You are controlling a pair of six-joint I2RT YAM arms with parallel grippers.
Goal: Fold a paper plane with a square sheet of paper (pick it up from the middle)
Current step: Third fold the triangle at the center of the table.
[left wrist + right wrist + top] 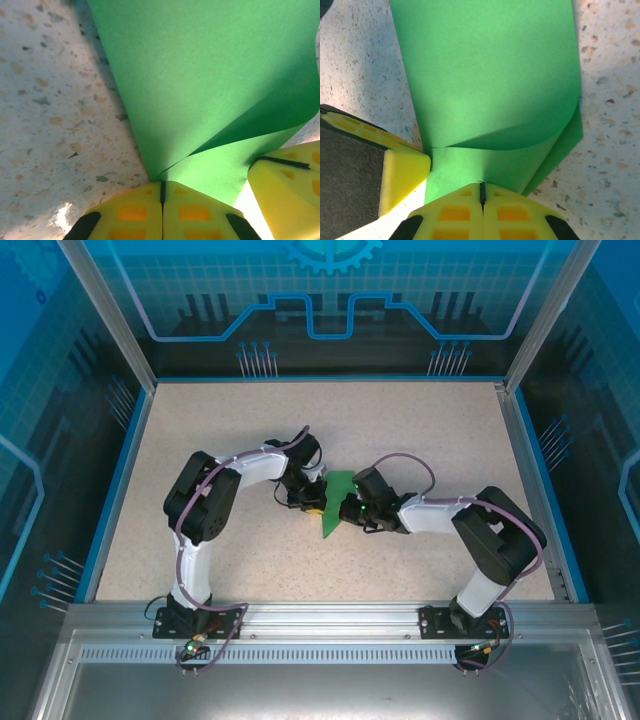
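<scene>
Okay, top view: both arms bend inward over the table (250, 420), left gripper (312, 503) and right gripper (347, 512) meeting at the paper (338, 486) mid-table. Left wrist: jaws pressed together, pinching the paper's folded corner, right gripper just beside. Right wrist: jaws likewise clamped on the paper's near edge, sheet curled over.

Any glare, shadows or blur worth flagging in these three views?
Top view: evenly lit, sharp. Left wrist: white glare on the table beside the left pincer; paper casts a soft shadow leftward. Right wrist: glare at the bottom left; the curled paper shades its own lower layer.
</scene>
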